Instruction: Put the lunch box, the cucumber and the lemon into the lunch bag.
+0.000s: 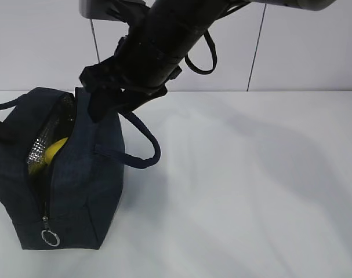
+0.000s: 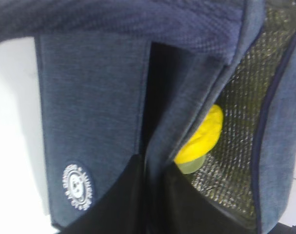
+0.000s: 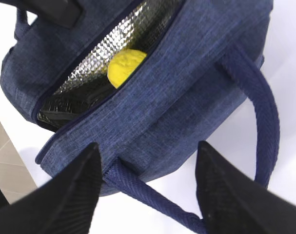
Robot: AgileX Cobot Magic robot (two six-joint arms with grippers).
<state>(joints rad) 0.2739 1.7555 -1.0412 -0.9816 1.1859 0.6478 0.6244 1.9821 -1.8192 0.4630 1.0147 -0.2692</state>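
My lunch bag (image 1: 77, 191) sits at the lower left of the counter (image 1: 251, 191), zipper open, silvery lining showing. The lemon (image 3: 124, 65) lies inside, against the near wall; a pale green bit shows under it. My left tool (image 2: 148, 195) straddles the bag's wall edge, nearly closed; whether it grips I cannot tell. My right tool (image 3: 148, 190) hangs open above the handle (image 3: 262, 109), holding nothing. The counter's right half is bare.

Lemon (image 3: 124, 66) half hidden in bag (image 3: 196, 63) — cucumber partly seen
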